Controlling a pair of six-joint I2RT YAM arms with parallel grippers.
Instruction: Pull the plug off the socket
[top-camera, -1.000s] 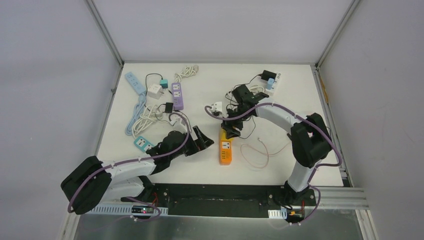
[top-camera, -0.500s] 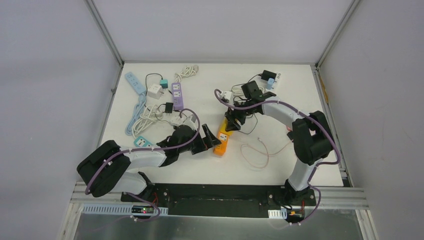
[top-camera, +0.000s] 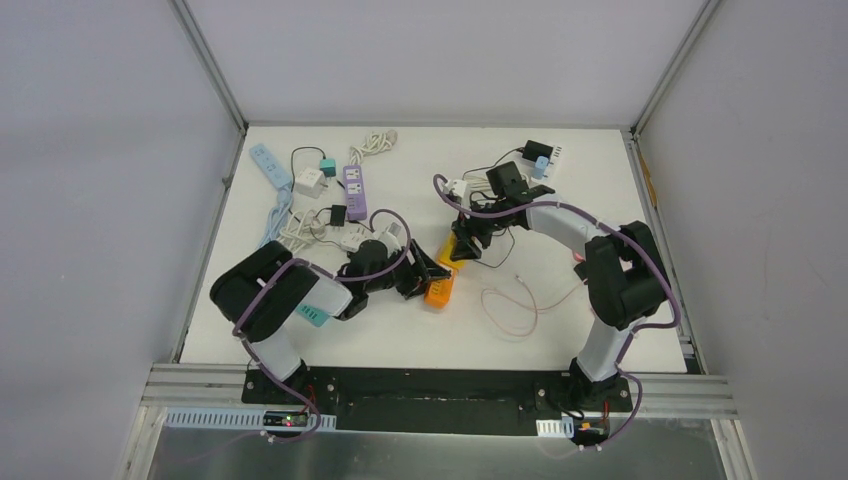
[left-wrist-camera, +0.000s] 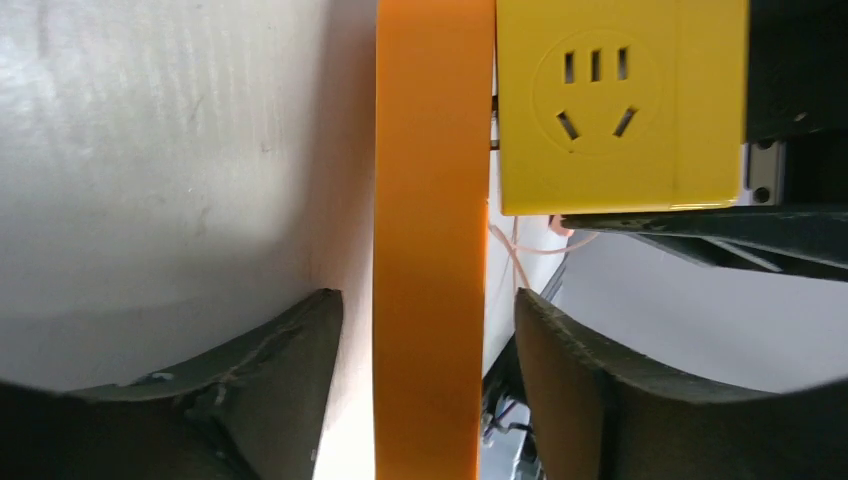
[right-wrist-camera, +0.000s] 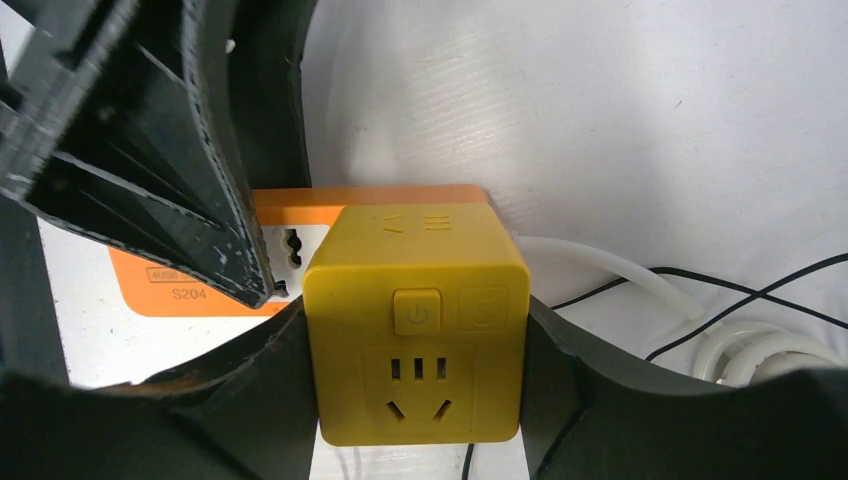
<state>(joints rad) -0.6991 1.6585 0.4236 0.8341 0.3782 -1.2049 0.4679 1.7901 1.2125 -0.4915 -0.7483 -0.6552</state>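
An orange power strip (top-camera: 438, 288) lies at the table's middle, with a yellow cube plug (top-camera: 452, 254) against its face. In the left wrist view the strip (left-wrist-camera: 432, 250) stands edge-on and the cube (left-wrist-camera: 620, 110) sits beside it with a thin gap between them. My left gripper (left-wrist-camera: 430, 390) is open, its fingers either side of the strip and not touching it; it also shows in the top view (top-camera: 425, 272). My right gripper (right-wrist-camera: 415, 400) is shut on the yellow cube (right-wrist-camera: 415, 320), both pads against its sides. The strip (right-wrist-camera: 200, 290) shows behind the cube.
A purple strip (top-camera: 355, 190), a blue strip (top-camera: 268, 165) and tangled white cables (top-camera: 295, 230) lie at the back left. A white strip with a black plug (top-camera: 545, 157) is at the back right. A thin pink cable (top-camera: 515, 300) loops right of the orange strip.
My left arm has folded in and its gripper has closed in around the orange strip. The strip has swung and slid to the left. My right gripper has moved back with the cube in it.
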